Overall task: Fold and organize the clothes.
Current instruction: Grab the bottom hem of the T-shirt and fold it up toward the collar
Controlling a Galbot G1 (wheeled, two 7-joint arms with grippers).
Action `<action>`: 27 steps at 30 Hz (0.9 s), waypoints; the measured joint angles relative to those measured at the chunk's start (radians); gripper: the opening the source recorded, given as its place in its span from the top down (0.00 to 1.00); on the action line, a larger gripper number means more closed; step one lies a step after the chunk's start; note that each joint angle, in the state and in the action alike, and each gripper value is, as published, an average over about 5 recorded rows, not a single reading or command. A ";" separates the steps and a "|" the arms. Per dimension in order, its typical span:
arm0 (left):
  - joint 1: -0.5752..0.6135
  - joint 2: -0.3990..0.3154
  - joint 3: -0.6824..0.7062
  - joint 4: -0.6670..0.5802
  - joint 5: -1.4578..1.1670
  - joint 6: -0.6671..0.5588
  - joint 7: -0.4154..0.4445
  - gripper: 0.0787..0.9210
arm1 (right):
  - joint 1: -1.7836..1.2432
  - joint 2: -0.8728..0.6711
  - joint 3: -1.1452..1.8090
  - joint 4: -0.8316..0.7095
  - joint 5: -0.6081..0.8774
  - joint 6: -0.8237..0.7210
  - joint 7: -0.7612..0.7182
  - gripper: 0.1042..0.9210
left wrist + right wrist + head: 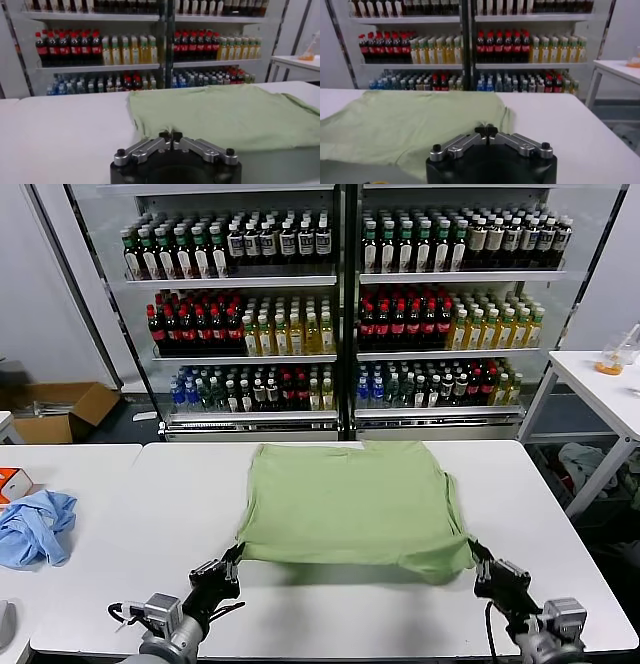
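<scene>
On white table [560, 514], green shirt [350, 504] near corners pinched by left gripper [236, 559], right gripper [474, 553], blue cloth [35, 527] aside

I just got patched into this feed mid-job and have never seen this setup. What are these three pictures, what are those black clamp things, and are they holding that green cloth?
This is a two-armed robot at a white table, facing drink coolers. The wide picture comes from its head camera, looking down; the other two come from cameras on each wrist, looking out over that arm's own clamp. The black clamps are its grippers. The left gripper and right gripper are each shut on a near corner of the light green shirt, which lies spread flat, graphic and collar not showing. Its near edge is lifted slightly, casting a shadow. In the wrist views, the fingers meet at the cloth's edge. A light blue garment lies crumpled at the far left, untouched.
</scene>
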 measured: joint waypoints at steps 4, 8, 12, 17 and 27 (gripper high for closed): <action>-0.068 0.019 0.031 0.056 -0.009 -0.008 0.001 0.99 | 0.099 -0.022 -0.047 -0.070 0.003 -0.003 -0.005 1.00; -0.145 0.026 0.068 0.122 -0.016 -0.014 0.000 0.99 | 0.193 -0.035 -0.100 -0.142 0.002 -0.010 -0.012 1.00; -0.223 0.025 0.108 0.193 -0.012 -0.016 -0.002 0.99 | 0.277 -0.038 -0.157 -0.209 -0.007 -0.018 -0.020 1.00; -0.304 0.019 0.154 0.276 0.002 -0.018 -0.009 0.99 | 0.365 -0.033 -0.220 -0.278 -0.029 -0.034 -0.029 0.99; -0.380 -0.002 0.193 0.381 0.026 -0.019 -0.040 0.88 | 0.432 -0.008 -0.283 -0.335 -0.069 -0.057 -0.056 0.71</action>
